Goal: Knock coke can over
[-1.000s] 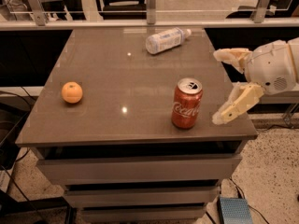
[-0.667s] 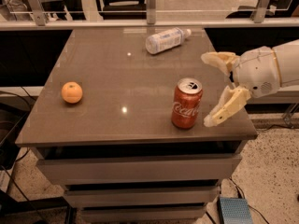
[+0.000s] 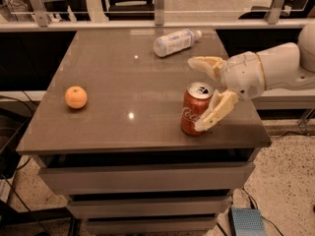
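Note:
The red coke can (image 3: 193, 110) stands upright near the front right of the brown table (image 3: 123, 82), silver top showing. My gripper (image 3: 203, 95) comes in from the right at can height and is open. Its near finger (image 3: 214, 111) is in front of the can's right side, and its far finger (image 3: 203, 64) reaches just behind the can's top. The can sits between the two fingers.
A clear plastic bottle (image 3: 174, 42) lies on its side at the back of the table. An orange fruit (image 3: 76, 97) sits at the front left. The table's front edge is close to the can. A railing and chairs stand behind the table.
My gripper has moved left toward the can, from beside it to straddling it. The can still stands upright in the same place.

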